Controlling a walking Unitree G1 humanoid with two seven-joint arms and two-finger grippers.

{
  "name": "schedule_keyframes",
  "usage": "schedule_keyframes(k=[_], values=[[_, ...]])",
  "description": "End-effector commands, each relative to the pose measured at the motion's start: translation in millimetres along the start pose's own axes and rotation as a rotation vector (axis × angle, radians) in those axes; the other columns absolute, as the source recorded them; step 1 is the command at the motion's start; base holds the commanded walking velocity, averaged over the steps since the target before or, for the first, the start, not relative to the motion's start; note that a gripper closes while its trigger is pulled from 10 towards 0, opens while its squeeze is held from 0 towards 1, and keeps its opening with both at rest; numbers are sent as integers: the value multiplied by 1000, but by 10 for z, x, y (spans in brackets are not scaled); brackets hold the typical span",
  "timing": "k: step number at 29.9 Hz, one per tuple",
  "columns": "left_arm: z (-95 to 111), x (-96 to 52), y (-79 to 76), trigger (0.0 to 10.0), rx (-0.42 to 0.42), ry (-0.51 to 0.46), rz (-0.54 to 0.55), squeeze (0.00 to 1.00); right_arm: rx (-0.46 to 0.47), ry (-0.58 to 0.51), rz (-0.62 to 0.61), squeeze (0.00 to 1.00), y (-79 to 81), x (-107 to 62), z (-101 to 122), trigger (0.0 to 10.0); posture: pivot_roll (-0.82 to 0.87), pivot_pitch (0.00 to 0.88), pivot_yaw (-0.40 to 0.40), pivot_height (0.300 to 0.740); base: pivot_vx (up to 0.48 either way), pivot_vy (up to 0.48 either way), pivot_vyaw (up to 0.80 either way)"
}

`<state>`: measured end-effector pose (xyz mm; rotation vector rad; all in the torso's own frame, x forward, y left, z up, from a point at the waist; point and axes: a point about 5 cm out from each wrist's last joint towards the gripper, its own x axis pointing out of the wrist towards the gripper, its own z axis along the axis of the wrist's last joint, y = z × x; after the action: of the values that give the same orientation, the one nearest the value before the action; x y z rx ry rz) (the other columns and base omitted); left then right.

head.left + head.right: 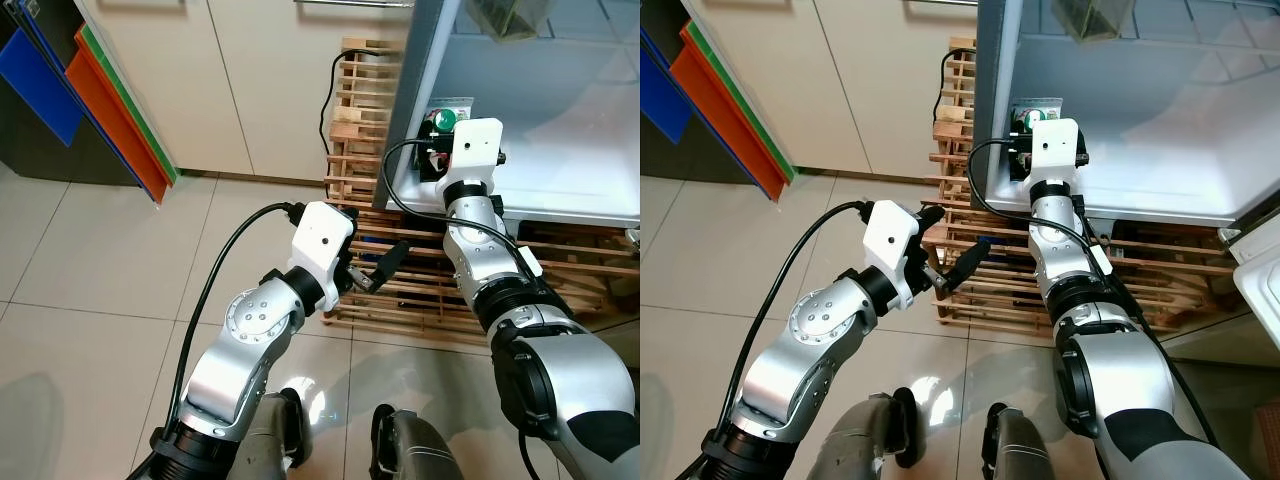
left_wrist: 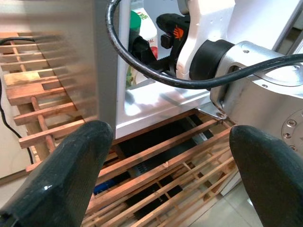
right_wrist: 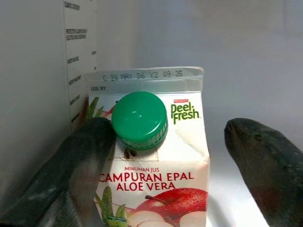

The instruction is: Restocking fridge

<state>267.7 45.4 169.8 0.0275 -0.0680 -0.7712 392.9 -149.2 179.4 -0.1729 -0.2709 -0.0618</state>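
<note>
Right wrist view gives me juice carton (image 3: 151, 161) label; right gripper (image 3: 165, 170) spread around it inside fridge (image 1: 560, 140). Left gripper (image 2: 165, 175) spread, facing wooden rack (image 2: 156, 165).

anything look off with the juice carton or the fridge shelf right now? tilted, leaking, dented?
Nothing stands out. The juice carton stands upright on the fridge shelf, green cap on, no spill or dent visible. The right end effector is open with its fingers on either side of the carton. The left end effector is open over the wooden pallet.
</note>
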Motion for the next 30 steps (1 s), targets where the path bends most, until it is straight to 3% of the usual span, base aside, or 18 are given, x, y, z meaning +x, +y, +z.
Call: schedule_keyframes(k=[1, 19, 30], values=[[10, -11, -40, 10000, 5, -8, -10, 0, -9, 97, 9, 1000, 0, -94, -200, 10000, 223, 299, 25, 724, 0, 0, 0], [-41, -16, -26, 10000, 12, 16, -17, 0, 38, 99, -45, 1000, -39, -95, -199, 10000, 214, 265, 22, 724, 0, 0, 0], [-67, 14, -9, 10000, 12, 20, -27, 0, 87, 39, -58, 1000, 33, -139, -160, 10000, 192, 260, 20, 724, 0, 0, 0]])
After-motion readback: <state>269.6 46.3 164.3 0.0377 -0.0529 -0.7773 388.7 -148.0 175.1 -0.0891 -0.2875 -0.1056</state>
